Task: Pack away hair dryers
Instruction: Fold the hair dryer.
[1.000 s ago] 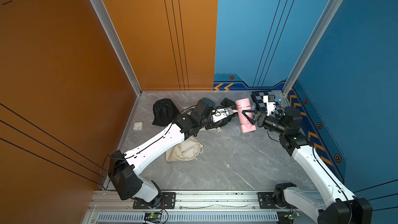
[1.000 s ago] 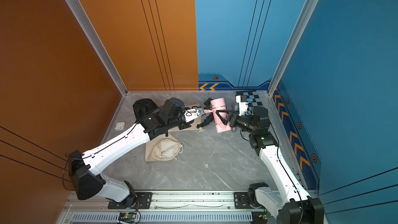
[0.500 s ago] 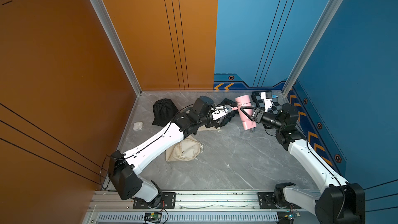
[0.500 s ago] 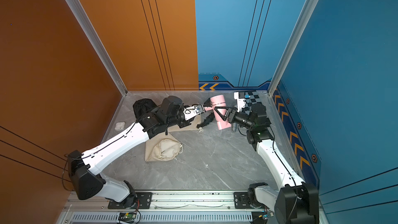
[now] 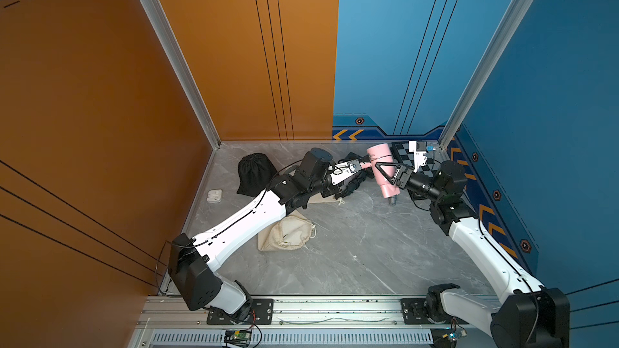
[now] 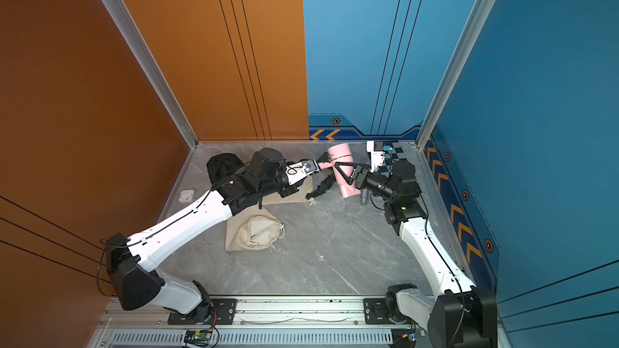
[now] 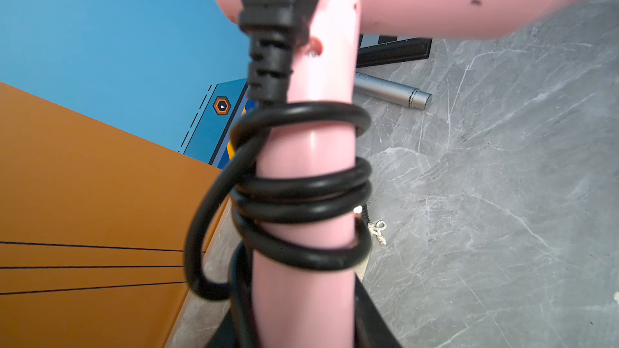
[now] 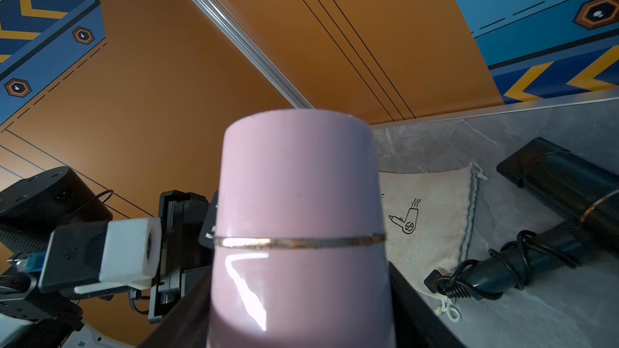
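The pink hair dryer (image 5: 388, 189) (image 6: 339, 152) hangs above the floor near the back wall, held between both arms. My left gripper (image 5: 365, 166) (image 7: 301, 329) is shut on its handle (image 7: 308, 162), which has black cord (image 7: 301, 192) wound round it. From the opposite side, my right gripper (image 5: 382, 170) (image 8: 301, 323) is shut on the barrel (image 8: 298, 179), a jaw on each flank. The black hair dryer (image 5: 351, 185) (image 8: 562, 175) lies on the floor below them, beside a flat beige bag (image 8: 428, 215).
An open beige bag (image 5: 288, 232) lies under the left forearm and a black bag (image 5: 254, 172) sits at the back left. A grey microphone (image 5: 392, 199) (image 7: 392, 90) and a chequered board (image 5: 403, 155) lie near the right wall. A small white case (image 5: 214, 195) is by the left wall.
My right gripper moved in along the pink hair dryer's barrel and its jaws narrowed onto it. The left gripper kept its hold on the handle.
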